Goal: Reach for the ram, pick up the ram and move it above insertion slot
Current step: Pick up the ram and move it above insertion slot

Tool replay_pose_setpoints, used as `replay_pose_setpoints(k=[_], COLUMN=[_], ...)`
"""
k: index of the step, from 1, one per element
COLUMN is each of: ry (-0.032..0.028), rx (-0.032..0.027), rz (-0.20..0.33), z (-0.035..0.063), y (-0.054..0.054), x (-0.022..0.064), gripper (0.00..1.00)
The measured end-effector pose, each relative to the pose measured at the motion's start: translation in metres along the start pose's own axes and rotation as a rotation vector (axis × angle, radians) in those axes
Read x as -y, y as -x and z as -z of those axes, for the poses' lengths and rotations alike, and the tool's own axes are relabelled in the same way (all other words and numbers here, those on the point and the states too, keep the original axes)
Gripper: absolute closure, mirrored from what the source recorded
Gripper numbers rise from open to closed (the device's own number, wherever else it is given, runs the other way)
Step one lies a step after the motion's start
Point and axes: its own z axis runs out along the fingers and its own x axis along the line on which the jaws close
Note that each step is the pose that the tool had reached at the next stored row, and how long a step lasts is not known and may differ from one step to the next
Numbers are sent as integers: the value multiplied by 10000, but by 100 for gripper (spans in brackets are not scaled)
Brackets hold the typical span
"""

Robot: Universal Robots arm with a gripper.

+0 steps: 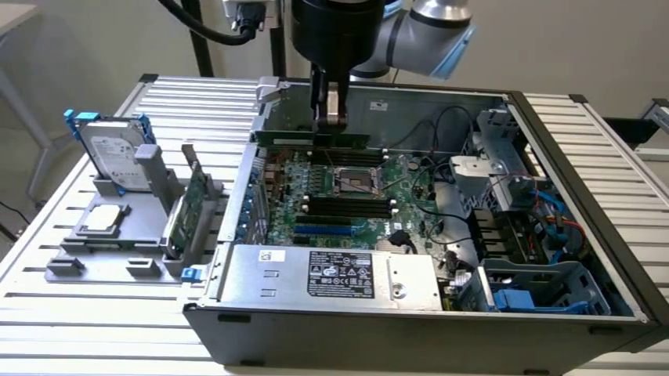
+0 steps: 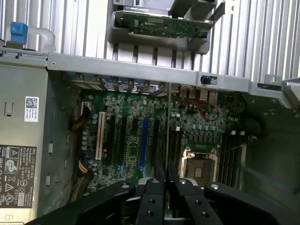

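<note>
The fingers (image 1: 332,110) are clamped on the ram (image 1: 313,140), held level above the motherboard (image 1: 345,188). It is judged light, thin and breakable, best pinched mid-length.

The ram (image 1: 313,139), held in the gripper (image 1: 332,125), hangs over the motherboard (image 1: 345,196) inside the computer case (image 1: 418,329); the hard drive (image 1: 110,153) stands outside (exterior view's left).

Silver-jointed arm (image 1: 434,27) with blue cap, black cable, black gripper (image 1: 332,117).
</note>
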Motion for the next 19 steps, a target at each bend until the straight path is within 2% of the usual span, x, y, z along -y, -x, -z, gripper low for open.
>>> replay_pose_setpoints(k=[5, 16, 19], ry=[4, 21, 21], rx=[-50, -299, -328], rz=[-2, -18, -35], z=[-15, -87, -103], y=[114, 357, 387], x=[125, 394, 469], gripper=[86, 86, 86])
